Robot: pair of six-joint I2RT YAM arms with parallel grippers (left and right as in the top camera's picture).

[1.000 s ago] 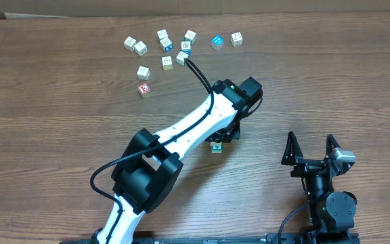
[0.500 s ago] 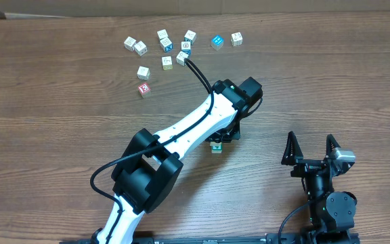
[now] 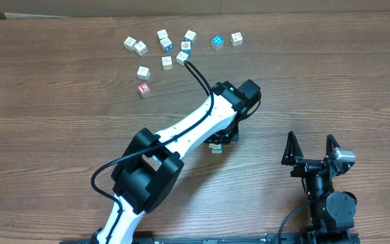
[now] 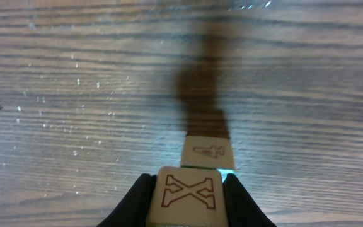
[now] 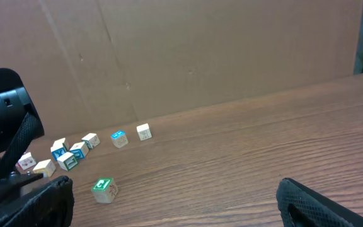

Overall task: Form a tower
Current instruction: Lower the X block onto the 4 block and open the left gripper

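The left gripper (image 4: 184,198) is clamped on a wooden cube bearing a red X (image 4: 185,193), its two dark fingers (image 4: 130,203) pressed against the cube's sides, and it holds that cube just above and slightly nearer than the top of the tower (image 4: 208,153), whose uppermost face shows a small red outline drawing with a teal edge peeking out at its lower rim. From overhead the tower (image 3: 216,147) is mostly hidden under the left arm, standing mid-tabletop well apart from the loose letter cubes (image 3: 166,45) scattered along the far side. The step in hand looks like placing: the X cube seems not yet seated squarely, since it sits offset toward the camera from the block below. The next move likely calls for nudging forward to line up the edges, lowering gently, then releasing without knocking the stack. The right gripper (image 3: 311,150) rests spread wide near the front edge, holding nothing
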